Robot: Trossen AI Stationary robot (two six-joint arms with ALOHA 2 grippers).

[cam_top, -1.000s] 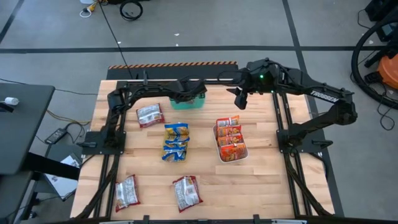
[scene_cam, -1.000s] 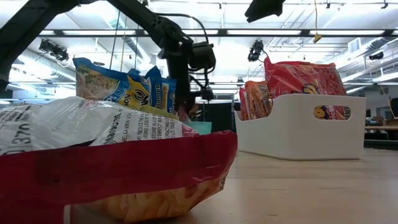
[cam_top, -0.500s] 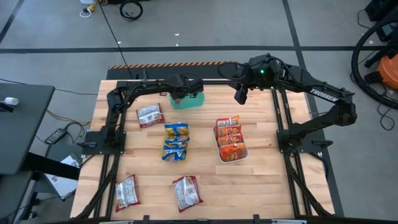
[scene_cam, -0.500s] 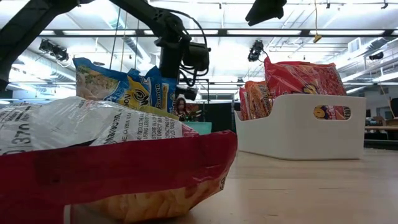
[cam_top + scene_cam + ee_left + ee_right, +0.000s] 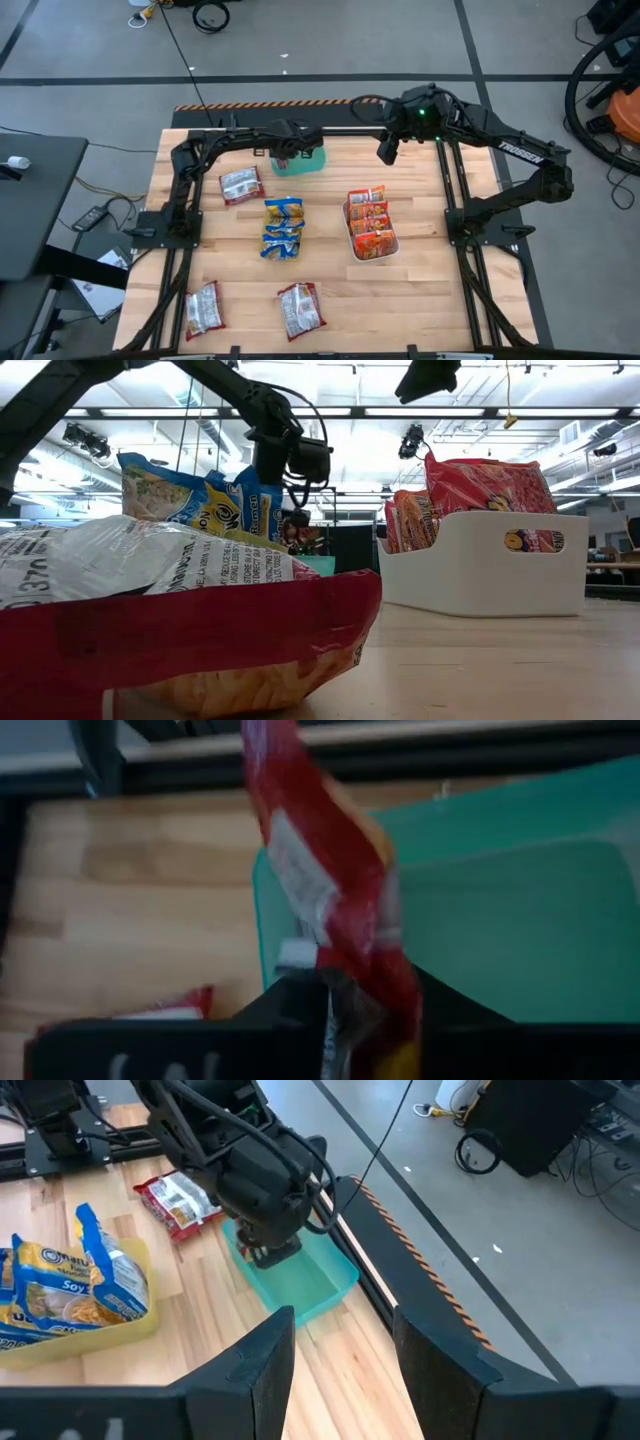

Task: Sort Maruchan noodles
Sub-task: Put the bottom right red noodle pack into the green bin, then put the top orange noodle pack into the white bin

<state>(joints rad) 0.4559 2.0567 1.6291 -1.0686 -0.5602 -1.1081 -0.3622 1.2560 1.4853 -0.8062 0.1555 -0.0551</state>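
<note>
My left gripper hovers over the green tray at the table's far edge, shut on a silvery-white and dark-red noodle packet. In the low view that packet hangs just above the tray's rim. My right gripper is open and waits in the air near the far edge, right of the green tray. Blue-and-yellow packets stand in the yellow tray. Orange-red packets fill the white tray. Three more silvery-red packets lie flat on the table. My left gripper pinches the silvery-red packet between its two fingers at one end, coming from above and pointing down. The packet is lifted clear and hangs below the fingers over the green tray. My own fingers hide the exact place of contact.
The black arm frames run along the table's left, right and far sides. The yellow tray and the white tray stand mid-table. Bare wood lies right of the white tray and along the near edge between the loose packets. A loose packet fills the low view's foreground.
My left gripper, with the packet, has moved a little toward the table's left over the green tray and has risen slightly; the packet now hangs higher above the tray. My right gripper has drawn back a little toward the far edge.
</note>
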